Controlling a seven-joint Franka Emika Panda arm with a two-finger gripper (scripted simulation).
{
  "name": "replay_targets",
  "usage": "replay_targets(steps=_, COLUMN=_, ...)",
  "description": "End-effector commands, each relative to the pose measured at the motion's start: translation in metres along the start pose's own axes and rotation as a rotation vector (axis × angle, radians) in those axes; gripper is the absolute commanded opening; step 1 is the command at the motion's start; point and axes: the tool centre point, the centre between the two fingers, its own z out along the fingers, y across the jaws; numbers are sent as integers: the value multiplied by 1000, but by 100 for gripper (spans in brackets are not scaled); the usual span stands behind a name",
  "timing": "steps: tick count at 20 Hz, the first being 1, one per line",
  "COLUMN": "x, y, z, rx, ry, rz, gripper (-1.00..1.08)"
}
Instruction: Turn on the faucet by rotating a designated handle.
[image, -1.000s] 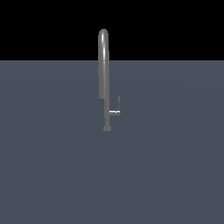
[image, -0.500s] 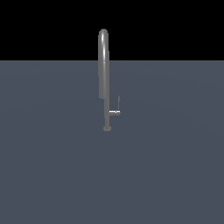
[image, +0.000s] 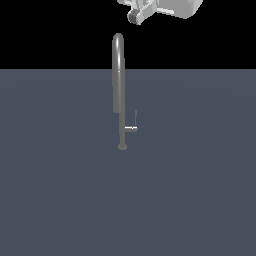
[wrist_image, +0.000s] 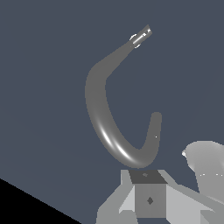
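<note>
The faucet stands upright on the dark grey floor, a slim grey stem with a high arched spout. Its handle is a thin lever rising from a short stub on the exterior view's right of the lower stem. My gripper hangs at the exterior view's top edge, above the arch and slightly to its right, touching nothing. The wrist view looks down along the faucet, with the handle far below. Only part of the gripper shows there, and its fingers are not clear.
A flat dark grey surface spreads around the faucet's small round base. A black background lies behind it. A pale rounded part of the arm shows in the wrist view.
The white hand of my arm has come into the exterior view at the top edge, above the spout. The faucet and handle have not moved.
</note>
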Motion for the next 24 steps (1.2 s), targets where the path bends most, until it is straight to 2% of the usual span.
replay_targets(steps=1, x=18, y=-1, z=3, rx=45, ry=-44, rz=43, gripper=-100)
replay_targets(steps=13, x=105, y=2, z=32, rx=278, ry=-278, rz=268, gripper=-100)
replay_targets(steps=24, x=183, y=14, z=86, rx=521, ry=-520, rz=503, gripper=-100)
